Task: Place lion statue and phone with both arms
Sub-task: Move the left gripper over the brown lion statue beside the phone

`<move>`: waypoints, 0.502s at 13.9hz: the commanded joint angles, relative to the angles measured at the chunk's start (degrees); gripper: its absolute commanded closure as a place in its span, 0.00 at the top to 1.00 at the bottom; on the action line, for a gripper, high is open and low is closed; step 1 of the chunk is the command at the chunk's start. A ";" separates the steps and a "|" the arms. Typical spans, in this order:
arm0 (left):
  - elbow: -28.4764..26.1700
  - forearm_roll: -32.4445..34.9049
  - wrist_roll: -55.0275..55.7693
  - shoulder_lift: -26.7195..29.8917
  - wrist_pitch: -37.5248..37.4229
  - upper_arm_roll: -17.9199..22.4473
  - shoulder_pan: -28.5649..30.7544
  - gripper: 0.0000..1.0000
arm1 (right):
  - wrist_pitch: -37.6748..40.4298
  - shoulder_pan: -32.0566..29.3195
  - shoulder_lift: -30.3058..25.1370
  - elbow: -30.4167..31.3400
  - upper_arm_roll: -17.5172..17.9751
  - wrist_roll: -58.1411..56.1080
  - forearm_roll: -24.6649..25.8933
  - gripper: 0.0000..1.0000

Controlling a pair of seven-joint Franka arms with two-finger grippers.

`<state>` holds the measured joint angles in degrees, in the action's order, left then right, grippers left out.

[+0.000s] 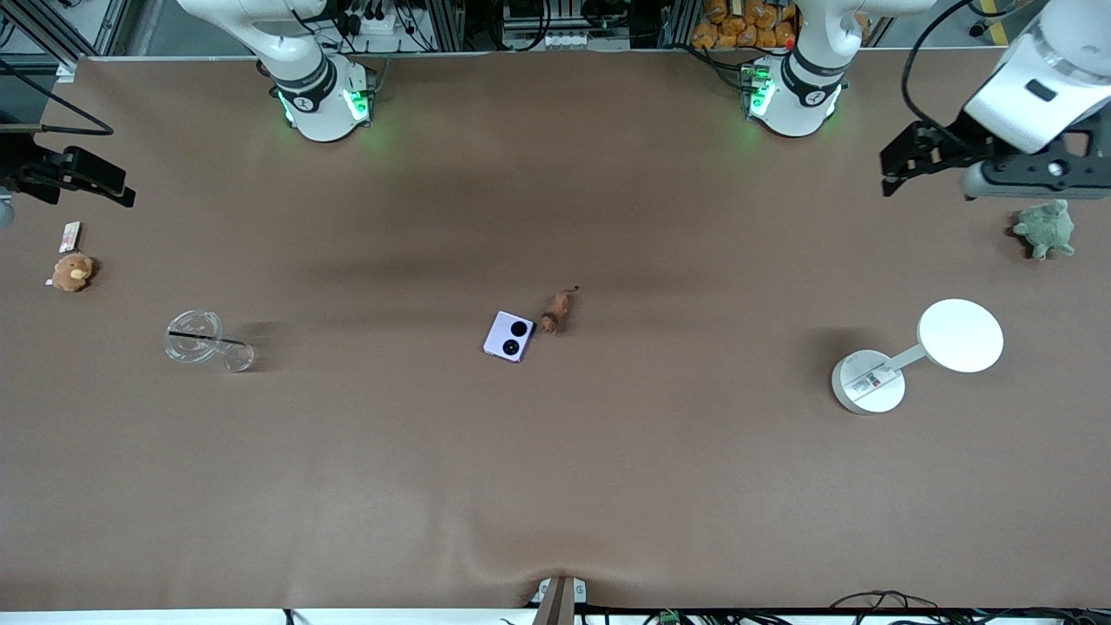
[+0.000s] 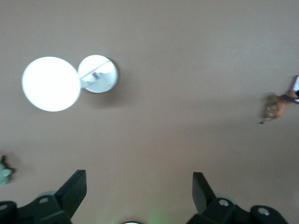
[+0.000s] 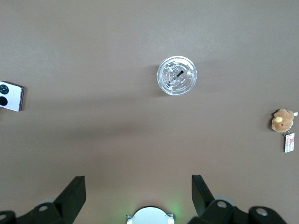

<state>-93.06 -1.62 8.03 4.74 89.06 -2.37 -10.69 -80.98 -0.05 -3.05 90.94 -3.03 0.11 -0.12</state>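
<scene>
The left gripper [image 1: 894, 169] hangs in the air over the left arm's end of the table [image 1: 555, 486], just beside the green plush turtle [image 1: 1046, 228]. Its 2 fingers [image 2: 74, 189] are spread wide with nothing between them. The right gripper [image 1: 121, 193] hangs over the right arm's end of the table, above the orange-brown plush toy [image 1: 72, 272] and its small tag [image 1: 69, 235]. Its fingers [image 3: 74, 191] are also spread wide and hold nothing.

Both grippers sit close to the table's ends, well apart from the task's things. Between each gripper and the middle lies a broad stretch of bare brown surface. On the left gripper's way toward the middle stands only the white lamp [image 1: 920, 356], with its round base and round head. On the right gripper's way stands only the clear plastic cup [image 1: 198, 339] with a black straw.

The phone [image 1: 509, 336] lies flat near the table's middle, a small squarish lavender block with 2 black round lenses facing up. The lion statue [image 1: 557, 311] lies just beside it, toward the left arm's end. It is a tiny reddish-brown animal with a darker mane and a thin tail; whether it touches the phone I cannot tell.
</scene>
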 commanded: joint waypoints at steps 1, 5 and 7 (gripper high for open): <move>1.56 -1.54 1.11 -3.59 2.42 -3.68 -0.29 1.00 | 0.47 -0.56 0.24 -0.94 0.40 -0.72 0.82 1.00; 1.48 -2.16 12.24 -9.39 10.24 -11.24 -0.38 1.00 | 0.38 -0.56 0.24 -0.94 0.40 -0.64 0.82 1.00; 1.48 -1.63 16.83 -12.73 14.45 -14.41 -1.43 1.00 | 0.38 -0.65 0.24 -0.94 0.40 -0.72 0.82 1.00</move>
<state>-93.08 -2.85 21.21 -4.91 101.02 -14.79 -11.28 -80.98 -0.07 -3.05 90.88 -3.05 0.11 -0.11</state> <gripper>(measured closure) 0.000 0.000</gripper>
